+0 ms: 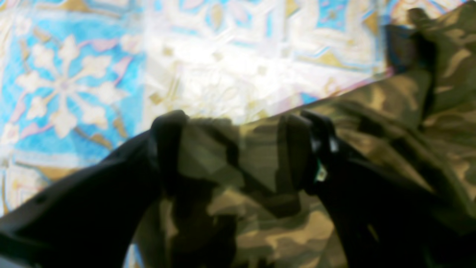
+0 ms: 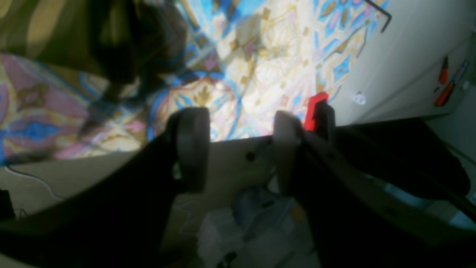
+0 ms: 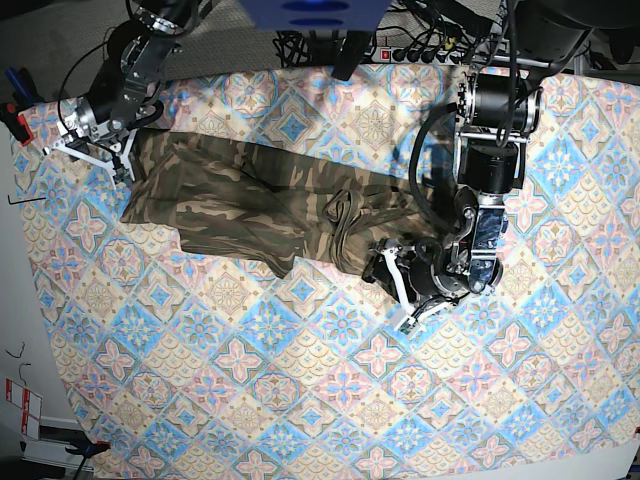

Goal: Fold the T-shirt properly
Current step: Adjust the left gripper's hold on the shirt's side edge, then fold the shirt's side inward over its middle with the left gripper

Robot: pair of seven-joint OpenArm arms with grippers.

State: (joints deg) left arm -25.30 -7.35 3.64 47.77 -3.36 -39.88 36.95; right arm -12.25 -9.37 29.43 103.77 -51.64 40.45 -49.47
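The camouflage T-shirt [image 3: 250,200] lies bunched in a long band across the upper part of the patterned tablecloth [image 3: 300,380]. My left gripper [image 3: 410,298] sits low at the shirt's right end. In the left wrist view its jaws stand wide, and rumpled T-shirt [image 1: 372,111] cloth lies between and under the left gripper [image 1: 232,149]. My right gripper [image 3: 92,150] hovers at the shirt's left end by the table edge. In the right wrist view the right gripper [image 2: 238,149] is open with nothing between its fingers, and the T-shirt [image 2: 48,33] shows at the upper left.
The table's left edge [image 3: 20,230] runs close to the right gripper, with a red clamp [image 3: 12,115] on it. A blue object with a black part stands at the far edge. Beyond the table edge the floor holds bags [image 2: 253,219].
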